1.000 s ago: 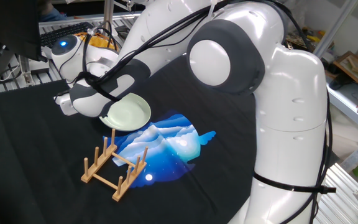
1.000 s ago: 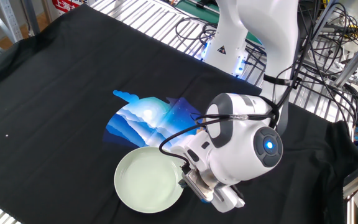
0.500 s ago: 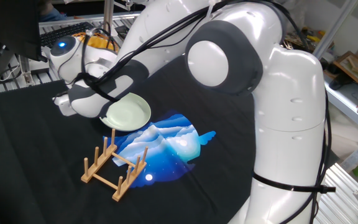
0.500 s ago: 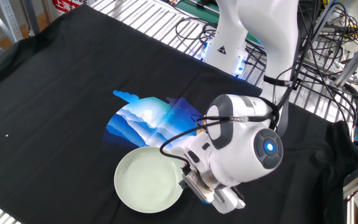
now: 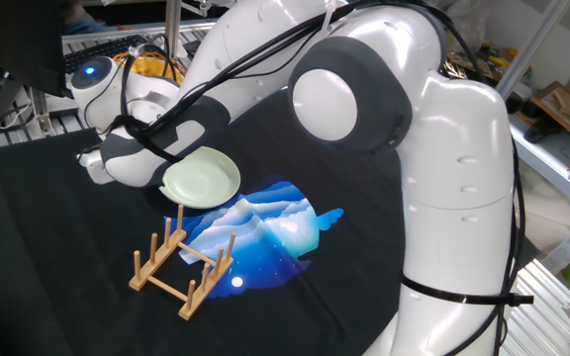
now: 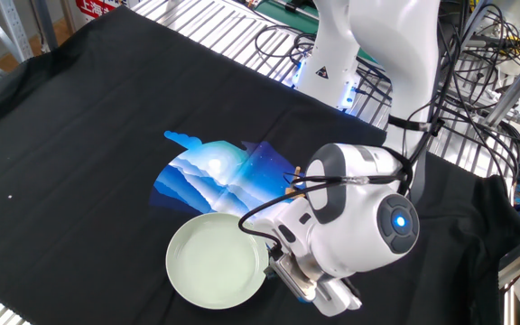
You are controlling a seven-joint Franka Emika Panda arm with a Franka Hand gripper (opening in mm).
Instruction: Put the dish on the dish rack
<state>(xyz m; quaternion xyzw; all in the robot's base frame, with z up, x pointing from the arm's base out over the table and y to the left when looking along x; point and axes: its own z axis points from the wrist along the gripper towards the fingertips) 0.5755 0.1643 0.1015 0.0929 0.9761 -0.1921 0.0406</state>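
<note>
The gripper (image 6: pixel 276 264) sits at the right edge of the plate (image 6: pixel 217 270), low over the black cloth (image 6: pixel 79 108). Its fingers are hidden under the white wrist housing in both views; they are shut, but I cannot tell whether they are clamped on the rim; the wrist end meets the plate's rim in the other fixed view. In one fixed view the gripper (image 5: pixel 162 183) is behind the arm's grey and white forearm, at the left edge of the plate (image 5: pixel 202 179).

The plate is round, shallow and pale green, with a raised rim, and nothing lies in it. It faces up, slightly tilted toward the camera in one fixed view. Whether it rests on the cloth or is lifted just off it cannot be told.

The wooden rack (image 5: pixel 182 265) stands on the cloth near the front of one fixed view, below and a little left of the plate and apart from it. Its slots between the upright pegs hold nothing. It does not show in the other fixed view.

A blue and white printed patch (image 5: pixel 265 229) on the cloth lies between plate and rack, reaching out to the right; the rack's right end stands on it. In the other fixed view the patch (image 6: pixel 210 176) lies just beyond the plate's far edge. The robot's large white arm (image 5: pixel 443 148) fills the right of one fixed view.
</note>
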